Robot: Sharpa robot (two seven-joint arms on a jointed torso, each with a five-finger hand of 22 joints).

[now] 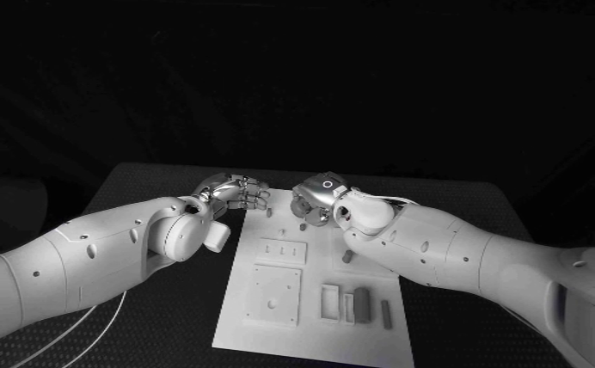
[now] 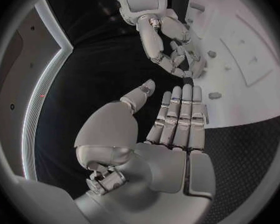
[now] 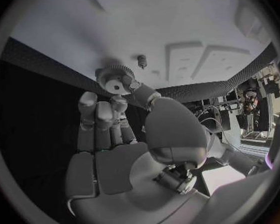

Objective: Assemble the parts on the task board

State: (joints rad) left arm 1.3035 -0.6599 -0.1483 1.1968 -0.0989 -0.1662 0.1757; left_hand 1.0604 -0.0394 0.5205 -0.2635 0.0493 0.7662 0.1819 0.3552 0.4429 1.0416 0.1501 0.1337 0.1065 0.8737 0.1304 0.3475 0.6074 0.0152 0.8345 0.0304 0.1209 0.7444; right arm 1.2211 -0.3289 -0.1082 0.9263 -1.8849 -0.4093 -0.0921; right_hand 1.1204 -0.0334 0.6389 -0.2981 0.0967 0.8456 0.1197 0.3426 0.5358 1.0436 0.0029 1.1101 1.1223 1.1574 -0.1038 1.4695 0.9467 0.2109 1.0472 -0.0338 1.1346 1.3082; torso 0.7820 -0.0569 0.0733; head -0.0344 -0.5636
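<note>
At the far edge of the board, the right hand [image 3: 124, 134] pinches a little wheel [image 3: 115, 79] with teeth all round it, between its thumb and fingertips [image 3: 120, 103]. The wheel is down at the white board [image 1: 310, 338], close to a small peg [image 3: 141, 60] that stands there. It has a hole in its middle, and I think that hole is meant to slip over a peg.

The wheel looks hard and light. It is small, and its teeth may give the fingers some grip, but a pinch this thin could let it tip or slip. I think the best place to hold it is by the rim, so the hole stays free.

Just beside it, the left hand [image 2: 171, 129] is flat, with straight fingers and nothing in it.

More small pieces [image 1: 361, 302] lie near the front right corner of the board, which rests on the black counter [image 1: 162, 179].
</note>
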